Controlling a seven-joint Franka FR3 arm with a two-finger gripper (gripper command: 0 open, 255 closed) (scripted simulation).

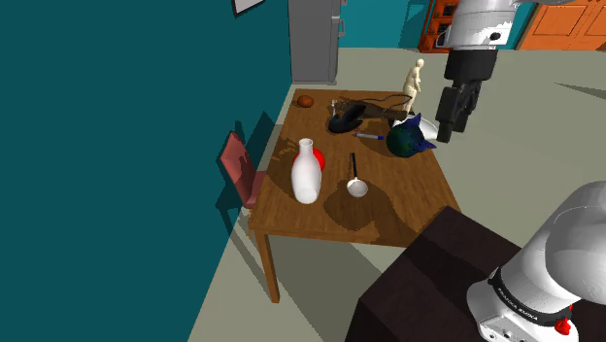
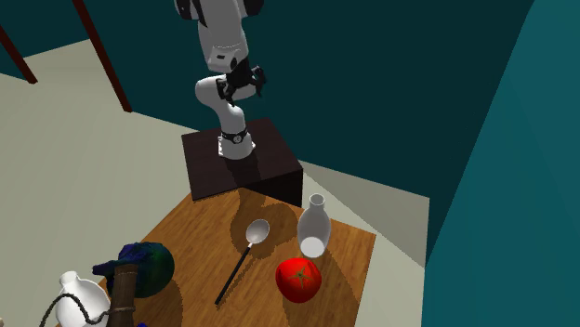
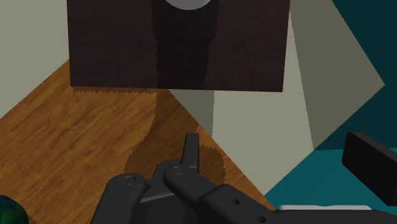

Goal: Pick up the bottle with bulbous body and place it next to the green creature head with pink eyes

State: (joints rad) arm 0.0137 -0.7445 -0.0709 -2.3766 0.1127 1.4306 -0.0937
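Observation:
The bottle (image 1: 306,173) is white with a bulbous body and a narrow neck, and stands upright on the wooden table (image 1: 388,219) toward the shoulder view's left. In the second exterior view the bottle (image 2: 314,228) stands near the table's far edge. The creature head (image 1: 408,139) is dark green with blue ears and lies near the table's right edge; its eyes are hidden. My gripper (image 1: 451,133) hangs open and empty in the air just right of that head, far from the bottle. The gripper (image 2: 249,80) is high above the stand. Its black fingers (image 3: 191,151) stand apart.
A red tomato-like ball (image 1: 317,155) sits right behind the bottle. A ladle (image 1: 356,185) lies between bottle and head. A black object (image 1: 347,118), a tan figurine (image 1: 416,84) and a brown lump (image 1: 305,100) crowd the far end. A red chair (image 1: 238,167) is at the left side.

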